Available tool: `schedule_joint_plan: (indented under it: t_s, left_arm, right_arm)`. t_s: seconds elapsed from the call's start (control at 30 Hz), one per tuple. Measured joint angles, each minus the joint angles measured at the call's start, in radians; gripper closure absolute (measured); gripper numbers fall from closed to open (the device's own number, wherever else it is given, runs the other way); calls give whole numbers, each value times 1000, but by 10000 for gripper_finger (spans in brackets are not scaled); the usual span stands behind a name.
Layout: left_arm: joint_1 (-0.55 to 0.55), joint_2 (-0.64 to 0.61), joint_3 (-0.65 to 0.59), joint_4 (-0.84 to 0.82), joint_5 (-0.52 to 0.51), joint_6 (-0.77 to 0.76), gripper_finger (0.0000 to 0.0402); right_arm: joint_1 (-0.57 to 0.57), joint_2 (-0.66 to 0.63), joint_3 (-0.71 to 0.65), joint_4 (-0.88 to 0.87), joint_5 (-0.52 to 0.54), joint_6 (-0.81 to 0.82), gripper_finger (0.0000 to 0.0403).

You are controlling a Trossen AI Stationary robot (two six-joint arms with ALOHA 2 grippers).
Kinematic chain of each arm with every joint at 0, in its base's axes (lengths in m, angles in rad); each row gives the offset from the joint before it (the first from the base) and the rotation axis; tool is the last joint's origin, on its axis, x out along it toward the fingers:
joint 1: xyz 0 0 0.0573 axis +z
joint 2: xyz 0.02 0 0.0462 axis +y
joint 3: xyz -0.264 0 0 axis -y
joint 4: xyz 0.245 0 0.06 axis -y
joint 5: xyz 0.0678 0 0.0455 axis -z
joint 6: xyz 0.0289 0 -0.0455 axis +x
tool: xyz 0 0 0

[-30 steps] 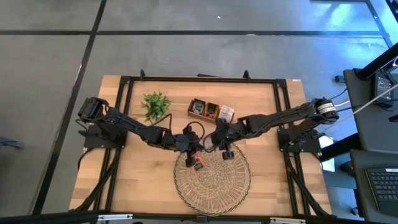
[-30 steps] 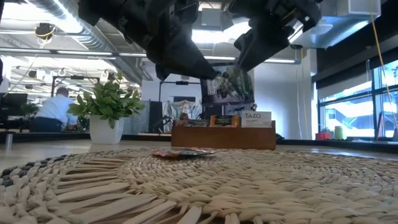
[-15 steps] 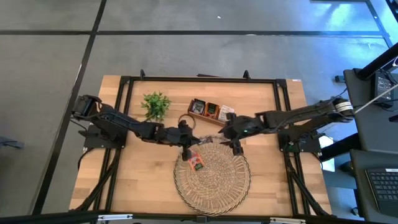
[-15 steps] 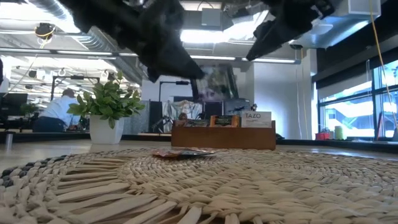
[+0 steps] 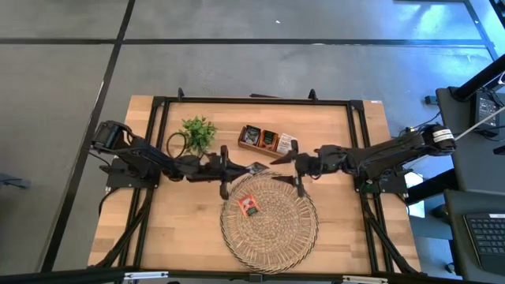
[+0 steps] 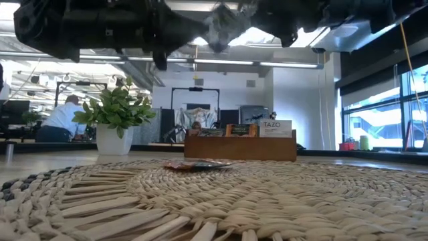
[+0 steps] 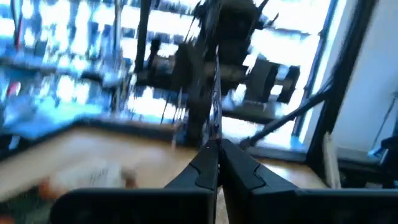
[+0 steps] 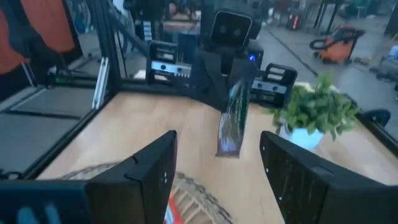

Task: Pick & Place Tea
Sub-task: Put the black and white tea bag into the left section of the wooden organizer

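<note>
High view: left pincer point(image 5: 254, 167) pinching dark tea sachet point(image 5: 259, 167) above woven tray point(image 5: 272, 237) rim; right pincer point(image 5: 286, 168) standing wide, facing it w/ nothing held; orange sachet point(image 5: 250, 207) lying on tray.

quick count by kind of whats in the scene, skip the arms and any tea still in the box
woven tray: 1
wooden box: 1
plant: 1
tea sachets out of the box: 2 (orange sachet on the tray, dark sachet in the left gripper)
total: 5
</note>
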Motion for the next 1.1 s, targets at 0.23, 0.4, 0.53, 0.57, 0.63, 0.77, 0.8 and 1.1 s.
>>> schedule_joint_plan:
  t_s: [0.23,0.4,0.53,0.57,0.63,0.77,0.8,1.1]
  left_arm:
    - [2,1,3,153,74,152,398]
    - [2,1,20,152,115,159,398]
    - [2,1,22,152,130,159,398]
    - [2,1,22,151,131,159,398]
    - [2,1,22,152,131,159,398]
    - [2,1,22,160,131,165,398]
    - [2,1,23,168,131,171,398]
    - [-1,1,23,182,131,183,398]
  right_arm:
    - [0,95,0,195,0,28,171]
    - [0,154,1,404,0,26,171]
    - [0,163,27,418,-20,26,176]
    - [0,163,34,410,-39,26,180]
    - [0,163,44,392,-71,29,190]
    - [0,163,58,373,-78,54,221]
    - [0,163,58,363,-71,53,229]
    - [0,163,58,356,-61,31,292]
